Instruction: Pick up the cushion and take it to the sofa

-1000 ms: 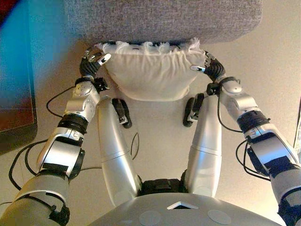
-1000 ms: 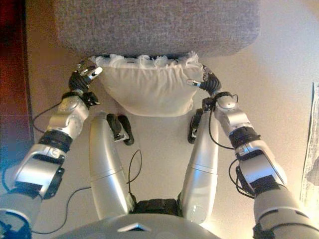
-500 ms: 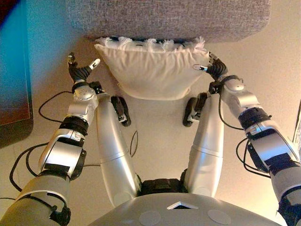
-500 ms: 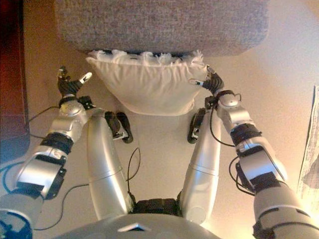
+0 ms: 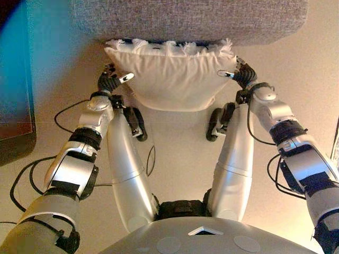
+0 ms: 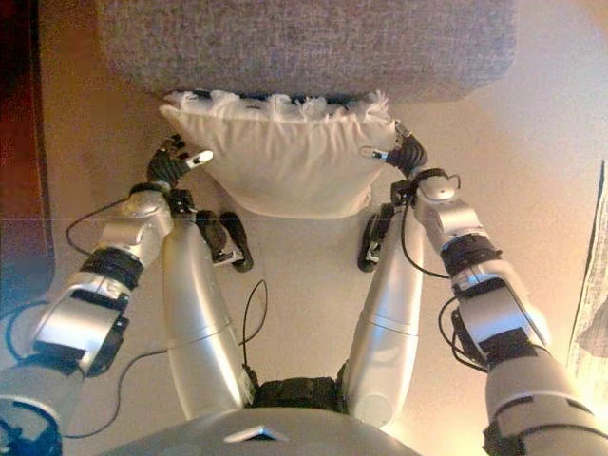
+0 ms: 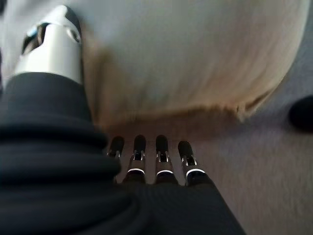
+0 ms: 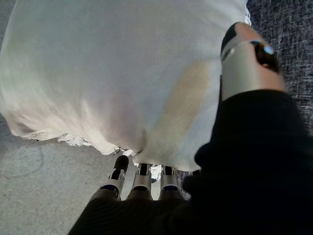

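A cream cushion [image 5: 169, 79] with a fringed edge stands on the floor in front of me, its top against the front edge of the grey sofa [image 5: 190, 18]. My right hand [image 5: 242, 74] is open at its right side: in the right wrist view the fingers [image 8: 142, 176] go under the cushion [image 8: 112, 63] and the thumb [image 8: 247, 58] is over its face. My left hand [image 5: 109, 82] is at the cushion's lower left side. In the left wrist view its fingers [image 7: 161, 156] are straight with their tips at the cushion's [image 7: 186, 54] edge, and the thumb [image 7: 51, 44] rests against the cloth.
A dark piece of furniture [image 5: 16, 79] stands on the left. Beige carpet [image 5: 307, 79] lies to the right of the sofa. A pale patterned thing [image 6: 594, 285] shows at the right edge.
Half a second ago my left hand was off the cushion, out to the left with its fingers spread. It has moved back in to the cushion's left side. The right hand has stayed open at the right side.
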